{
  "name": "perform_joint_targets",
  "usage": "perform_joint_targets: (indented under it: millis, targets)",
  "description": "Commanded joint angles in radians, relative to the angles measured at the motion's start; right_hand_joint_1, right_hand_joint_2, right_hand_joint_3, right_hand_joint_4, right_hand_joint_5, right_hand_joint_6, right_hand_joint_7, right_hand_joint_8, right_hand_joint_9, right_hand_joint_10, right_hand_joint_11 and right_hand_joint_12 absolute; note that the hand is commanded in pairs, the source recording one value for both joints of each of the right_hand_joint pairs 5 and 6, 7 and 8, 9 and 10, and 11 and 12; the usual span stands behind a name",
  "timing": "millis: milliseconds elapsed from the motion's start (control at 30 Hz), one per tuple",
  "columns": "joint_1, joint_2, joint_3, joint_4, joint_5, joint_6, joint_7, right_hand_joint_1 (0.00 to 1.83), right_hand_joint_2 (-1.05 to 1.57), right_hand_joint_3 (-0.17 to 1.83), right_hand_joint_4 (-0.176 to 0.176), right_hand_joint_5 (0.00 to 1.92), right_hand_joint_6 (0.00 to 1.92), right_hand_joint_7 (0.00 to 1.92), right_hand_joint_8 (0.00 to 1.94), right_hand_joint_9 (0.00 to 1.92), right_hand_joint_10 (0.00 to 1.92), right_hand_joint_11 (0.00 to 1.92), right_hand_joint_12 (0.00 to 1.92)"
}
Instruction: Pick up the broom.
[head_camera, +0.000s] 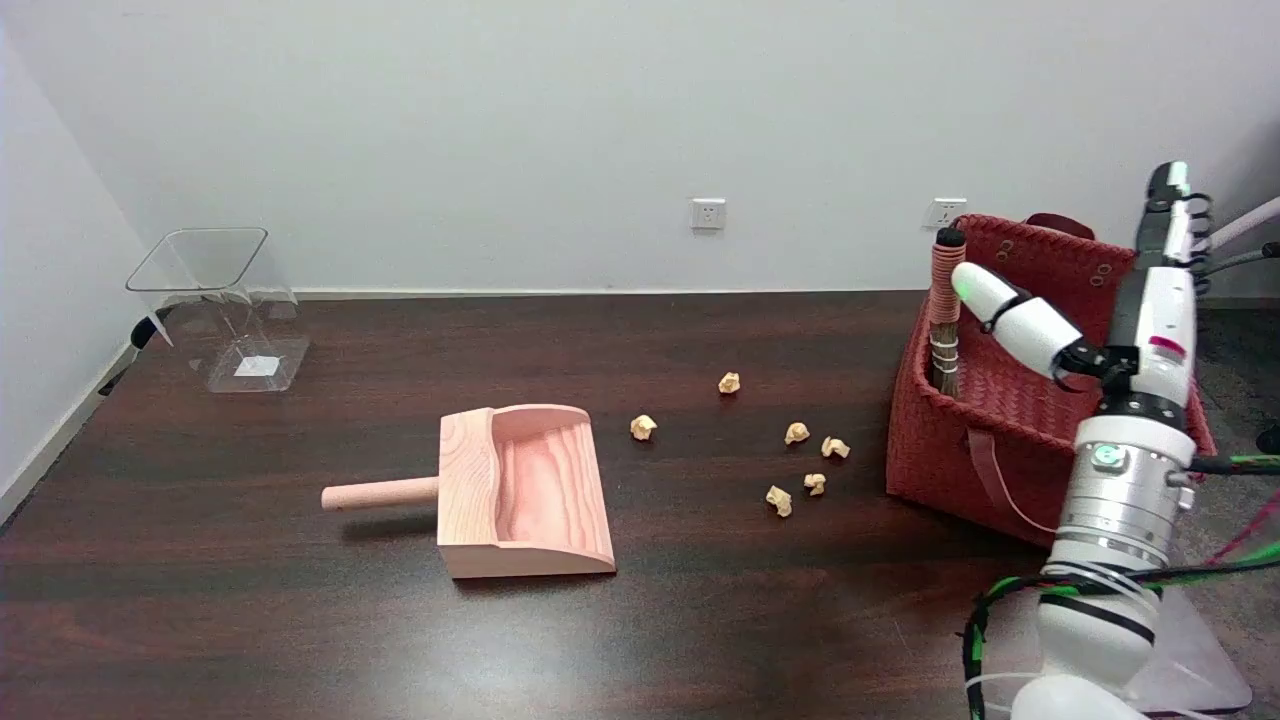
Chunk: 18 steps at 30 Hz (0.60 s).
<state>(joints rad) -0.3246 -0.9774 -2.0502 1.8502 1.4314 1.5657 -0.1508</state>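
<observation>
One broom (944, 315) stood upright in the red basket (1010, 400), at its left inner wall. Your right hand (1070, 330) hung just beside the handle, above the basket; its fingers were spread wide open.

A wooden dustpan (525, 490) is lying on the dark table (300, 620) — paper scraps (797, 433) are sitting scattered between it and a red basket (1000, 400). A clear container (215, 305) is standing far left.

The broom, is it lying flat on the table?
No, the broom stands upright inside the red basket at the table's right end, its wrapped handle poking above the rim.
</observation>
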Motion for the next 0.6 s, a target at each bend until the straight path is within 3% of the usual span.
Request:
perform_joint_targets:
  millis: [33, 600]
  targets:
    - [0.110, -0.023, 0.002, -0.015, 0.174, -0.181, -0.002, 0.97, 0.79, -0.17, 0.000, 0.00, 0.00, 0.00, 0.00, 0.00, 0.00, 0.00, 0.00]
    - [0.184, -0.018, 0.122, -0.098, 0.323, -0.454, 0.006, 0.92, 0.90, -0.17, 0.000, 0.00, 0.00, 0.00, 0.00, 0.00, 0.00, 0.00, 0.00]
